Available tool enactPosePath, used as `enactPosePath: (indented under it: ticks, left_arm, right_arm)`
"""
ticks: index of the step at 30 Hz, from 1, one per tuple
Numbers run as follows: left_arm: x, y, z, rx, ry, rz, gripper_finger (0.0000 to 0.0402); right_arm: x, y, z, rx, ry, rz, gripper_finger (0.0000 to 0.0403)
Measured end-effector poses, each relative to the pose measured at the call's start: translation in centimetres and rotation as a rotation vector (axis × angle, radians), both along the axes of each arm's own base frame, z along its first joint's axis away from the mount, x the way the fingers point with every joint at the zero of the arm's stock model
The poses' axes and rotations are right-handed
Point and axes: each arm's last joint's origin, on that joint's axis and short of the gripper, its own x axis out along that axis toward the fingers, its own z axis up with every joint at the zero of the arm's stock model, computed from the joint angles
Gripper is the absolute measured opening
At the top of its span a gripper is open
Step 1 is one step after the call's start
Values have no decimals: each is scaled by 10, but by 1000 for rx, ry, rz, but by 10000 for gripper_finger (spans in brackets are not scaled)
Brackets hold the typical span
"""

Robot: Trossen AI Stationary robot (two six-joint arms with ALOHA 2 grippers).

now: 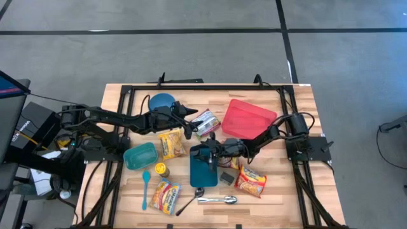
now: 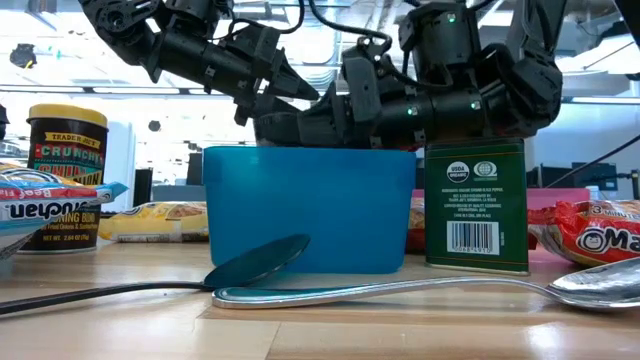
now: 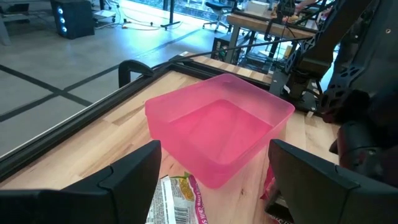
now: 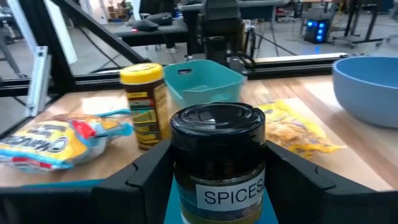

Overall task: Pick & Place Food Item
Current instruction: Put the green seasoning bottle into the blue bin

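Note:
A spice jar (image 4: 217, 155) with a black lid and a "SPICES" label stands upright between the fingers of my right gripper (image 4: 217, 180), over the blue rectangular container (image 1: 203, 173) at the table's middle. My right gripper (image 1: 205, 152) reaches in from the table's right. My left gripper (image 1: 189, 116) hangs open above a silvery food packet (image 3: 171, 199), with nothing between its fingers. Beyond it stands the pink container (image 3: 217, 130). In the low view the blue container (image 2: 310, 210) hides the lower part of the jar. My right gripper pinches the jar's glass body (image 4: 180, 186) just below the lid, one finger on each side. The fingers come nearly level from the table's right. The jar is upright over the blue container; its base is below the frame, so I cannot tell whether it rests there.
Around the blue container lie noodle packets (image 1: 165, 194) (image 1: 251, 180), a yellow snack bag (image 1: 172, 143), a yellow-lidded jar (image 1: 161, 169), a teal tub (image 1: 140, 154), a blue bowl (image 1: 162, 102), a green tin (image 2: 475, 205) and metal spoons (image 1: 216, 200).

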Motion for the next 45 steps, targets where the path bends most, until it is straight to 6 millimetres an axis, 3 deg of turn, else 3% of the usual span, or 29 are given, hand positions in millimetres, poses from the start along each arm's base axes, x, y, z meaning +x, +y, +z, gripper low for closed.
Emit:
enactPosePath:
  ticks: [45]
  left_arm:
    - [0,0,0,0,0,0,292]
  right_arm:
    - [-1,0,-7,41,73,-6,236]
